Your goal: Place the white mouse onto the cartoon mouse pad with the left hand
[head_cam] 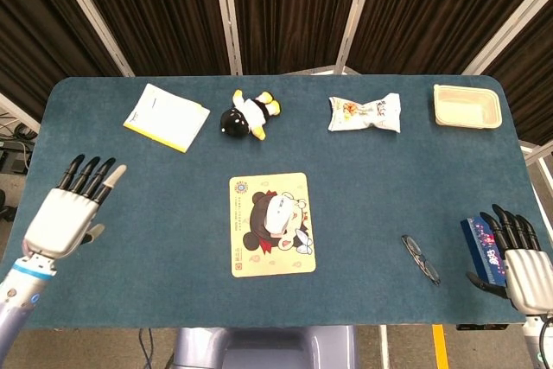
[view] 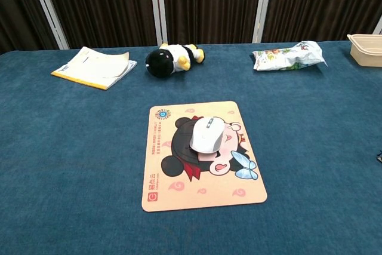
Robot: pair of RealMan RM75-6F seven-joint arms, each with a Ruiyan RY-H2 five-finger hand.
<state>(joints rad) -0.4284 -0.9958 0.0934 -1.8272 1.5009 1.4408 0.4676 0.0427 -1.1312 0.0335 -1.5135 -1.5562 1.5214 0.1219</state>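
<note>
1. Fingers [head_cam: 91, 175] of the left hand [head_cam: 65, 213] are spread and straight, grasping nothing, pointing away from the robot over the table's left edge.
2. Well to the right of those fingertips lies the cartoon mouse pad [head_cam: 271, 224], long axis running away from the robot.
3. On its upper middle sits the white mouse [view: 207, 133], resting free, aligned with the pad, nothing touching it.
4. Farther right, the right hand [head_cam: 521, 258] rests with fingers extended beside a blue box [head_cam: 481, 246], holding nothing.
5. Judged from this, the placement looks done; the left hand is nearer the mouse, though well apart.
</note>
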